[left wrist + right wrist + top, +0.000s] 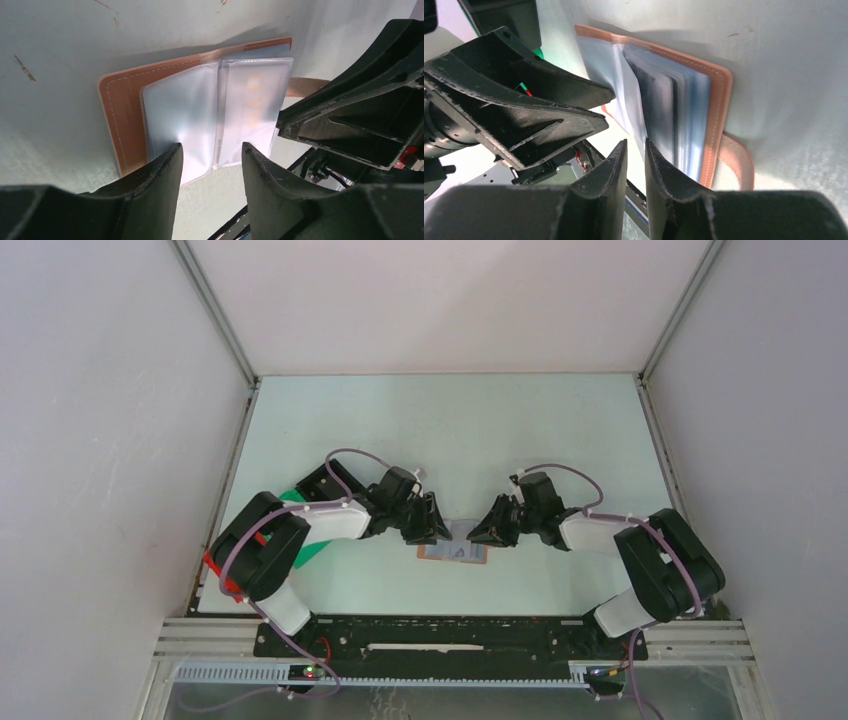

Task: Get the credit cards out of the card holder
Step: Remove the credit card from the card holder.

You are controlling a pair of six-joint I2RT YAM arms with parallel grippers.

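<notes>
L tool [212, 150] apart over card holder [120, 110]; R tool [636, 146] opposite, slim gap, grip unclear; green bin [296, 497] by L arm [325, 522].

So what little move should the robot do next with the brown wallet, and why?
Probably close the right end effector on the raised clear sleeve. The card holder lies open, that sleeve stands just ahead of those narrowly open jaws, and a dark card sits tucked behind it. The left end effector hovers open nearby.
</notes>
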